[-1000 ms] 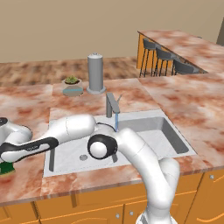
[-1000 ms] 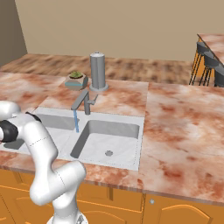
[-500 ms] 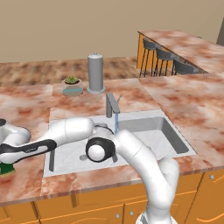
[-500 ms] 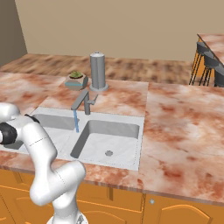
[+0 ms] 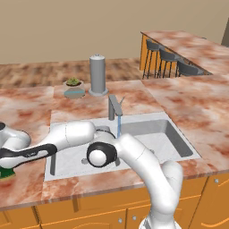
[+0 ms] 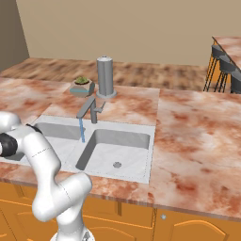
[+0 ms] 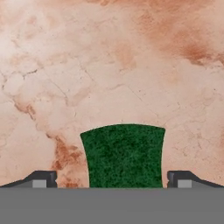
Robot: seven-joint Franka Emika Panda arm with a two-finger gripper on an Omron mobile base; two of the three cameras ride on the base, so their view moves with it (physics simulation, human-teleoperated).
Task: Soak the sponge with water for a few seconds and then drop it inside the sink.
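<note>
Fingers (image 7: 43,178) spread apart, one on either side of the sponge (image 7: 124,155), not visibly touching it. Sponge lies flat on the desk (image 7: 131,65), left of the sink (image 5: 172,138). Water (image 5: 119,125) runs from the faucet (image 5: 113,106). Judged stage: grasp pending; lifting, soaking and dropping remain.

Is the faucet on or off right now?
On. A thin blue stream of water runs from the faucet spout down into the sink.
</note>
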